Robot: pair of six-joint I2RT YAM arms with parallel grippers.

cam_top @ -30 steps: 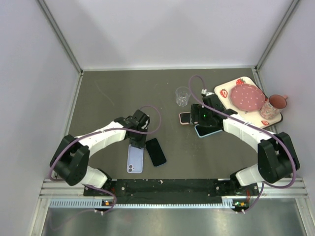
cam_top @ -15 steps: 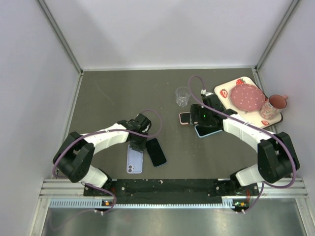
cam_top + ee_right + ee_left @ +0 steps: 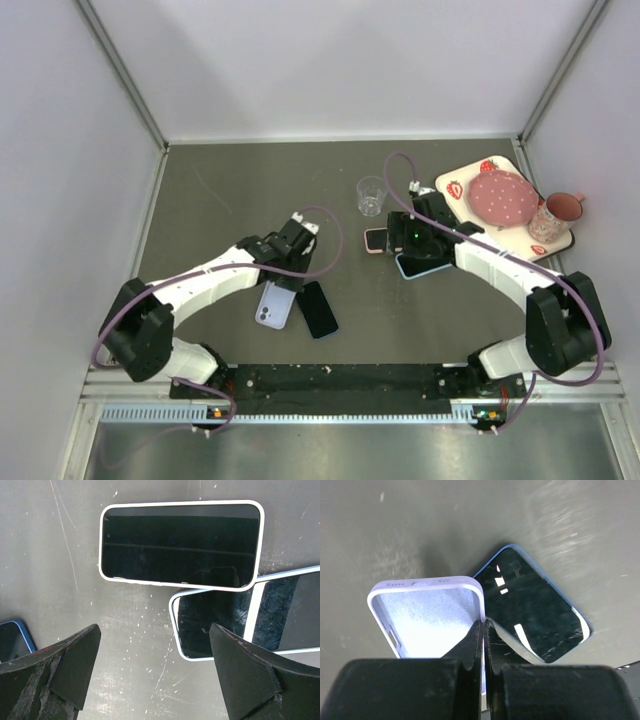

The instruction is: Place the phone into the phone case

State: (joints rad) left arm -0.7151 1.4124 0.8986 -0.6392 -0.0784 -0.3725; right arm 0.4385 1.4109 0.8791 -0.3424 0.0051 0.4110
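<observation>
The lilac phone case (image 3: 273,306) is held up off the table, hollow side up and slanted, left of the dark phone (image 3: 317,309). In the left wrist view the case (image 3: 427,617) shows its pale inside, and the blue-edged phone (image 3: 532,610) lies screen up right beside it, its corner under the case's rim. My left gripper (image 3: 483,623) is shut on the case's right side wall, seen from above at its upper end (image 3: 285,277). My right gripper (image 3: 155,630) is open above other phones, far to the right (image 3: 405,243).
Two other phones lie under the right gripper: a white-rimmed one (image 3: 180,545) and one in a pale case (image 3: 235,617). A clear cup (image 3: 371,195) stands behind them. A strawberry tray (image 3: 452,186) with a pink plate (image 3: 503,197) and a pink cup (image 3: 556,214) sits back right.
The left gripper has shut on the case's side wall and turned the case, swinging its upper end right toward the phone. The right arm has not moved.
</observation>
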